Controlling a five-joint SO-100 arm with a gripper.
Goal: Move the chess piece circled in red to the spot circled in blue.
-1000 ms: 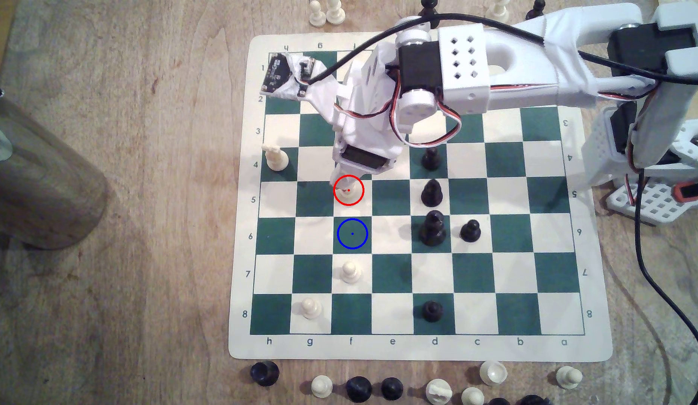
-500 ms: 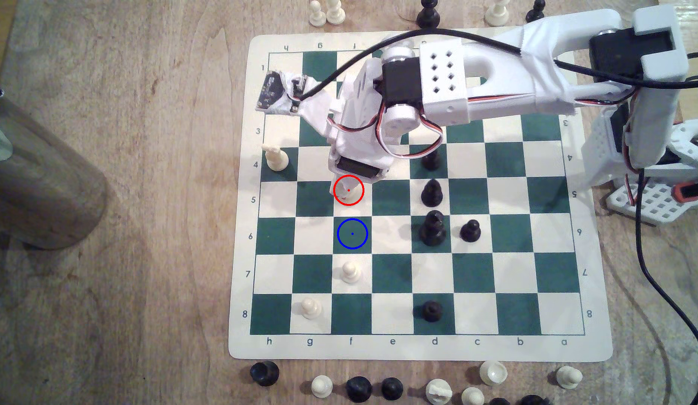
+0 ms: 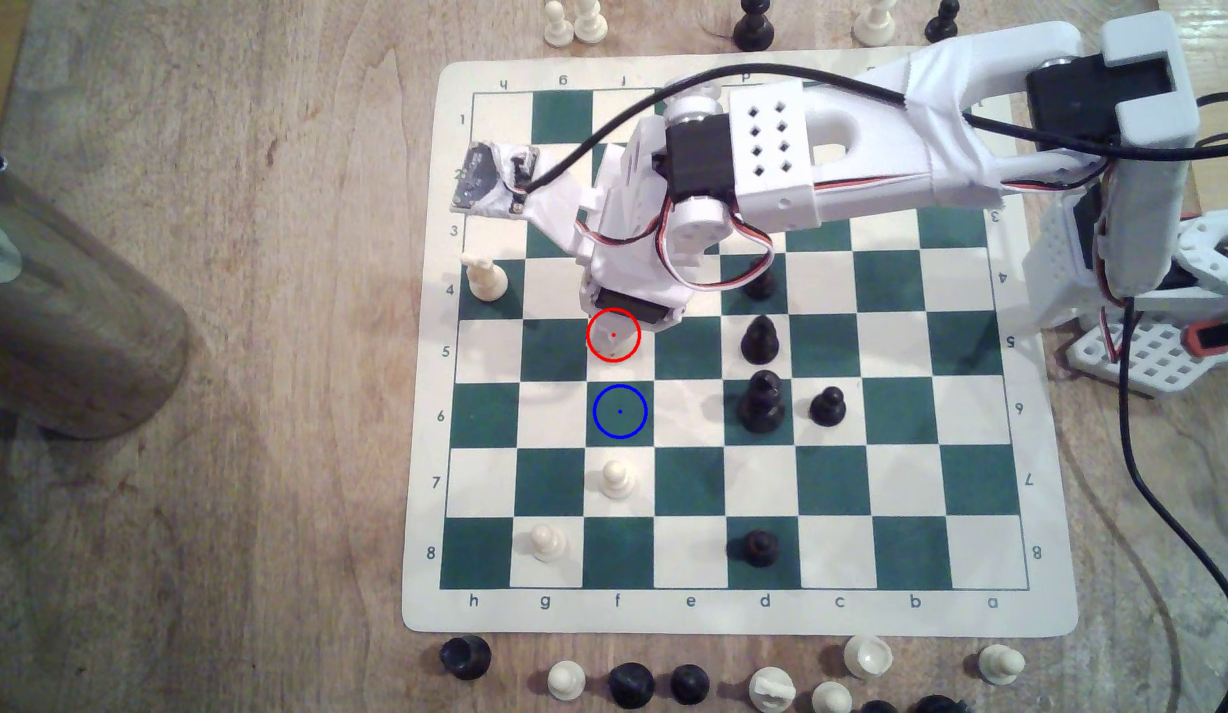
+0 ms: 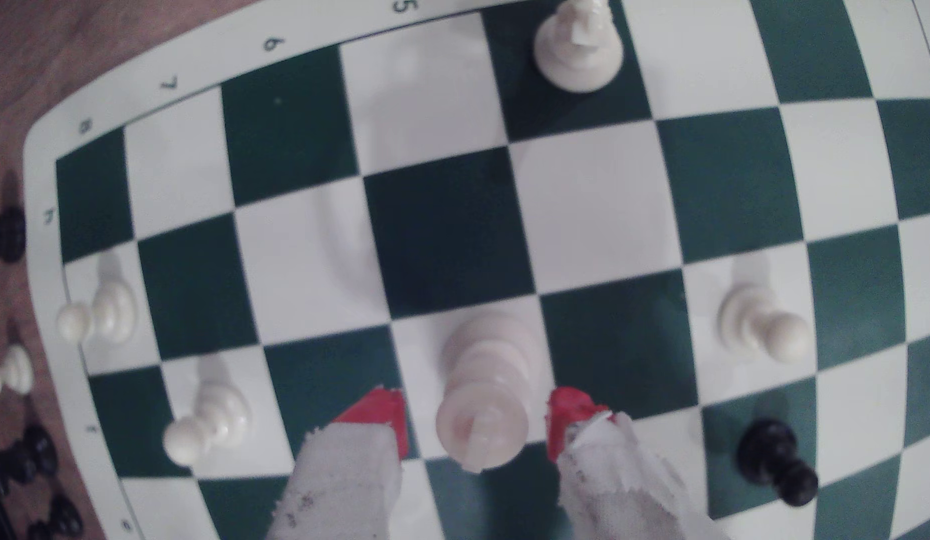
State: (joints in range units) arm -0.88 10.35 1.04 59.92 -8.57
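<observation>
Straddling the chess piece circled in red (image 4: 483, 400) — tool (image 4: 476, 420) spread, not touching

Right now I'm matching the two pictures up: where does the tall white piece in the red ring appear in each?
Exterior view: the tall white piece sits inside the red ring on a white row-5 square, mostly hidden under the arm.
Wrist view: the tall white piece stands between the hand's red-tipped fingers, gaps on both sides.
Shared landmark: the white knight.
</observation>
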